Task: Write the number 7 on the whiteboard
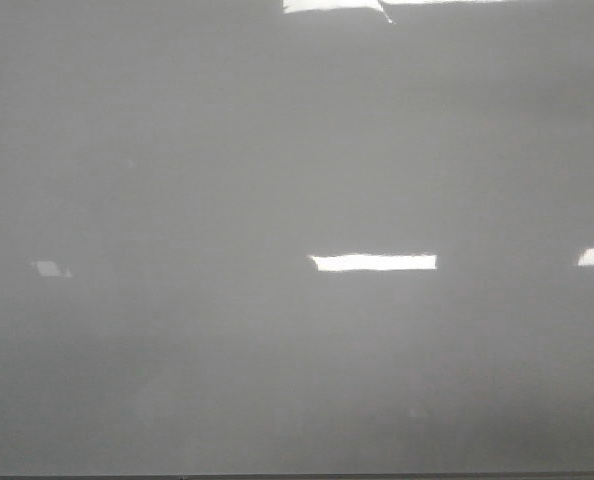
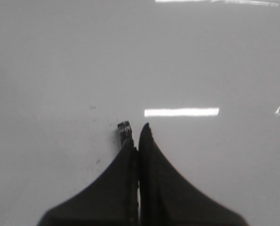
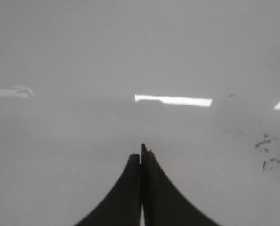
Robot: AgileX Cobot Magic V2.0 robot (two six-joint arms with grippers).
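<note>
- The whiteboard point(image 1: 297, 150) fills the whole front view, grey and glossy with a few bright glare bars, and I can see no figure 7 on it anywhere — so the writing has not started, by my reckoning.
- The left gripper point(image 2: 139, 141) has its jaws pressed together, and a small dark marker point(image 2: 125, 129) pokes out just past their tips on one side. It looks pinched between them, though only the end of it shows and I cannot see the writing tip itself.
- The right gripper point(image 3: 141, 160) has its jaws clenched too, with nothing between them that I can make out.
- The board lies ahead of and beneath both sets of jaws. I cannot tell whether the marker end touches the surface or hovers just off it.
- A scatter of faint dark specks point(image 2: 94, 162) sits beside the left jaws, and a patch of smudged black marks point(image 3: 272, 153) lies well off to one side of the right jaws — old residue, I would guess, not a numeral.
- The step in hand looks like the approach. Next the left arm needs the tip set down on clean board, then a short level bar and a slanted downstroke under steady, light pressure.
- There may be print on the band near the marker's end, but it is too small to read. I see no brand, label or other legible writing.
</note>
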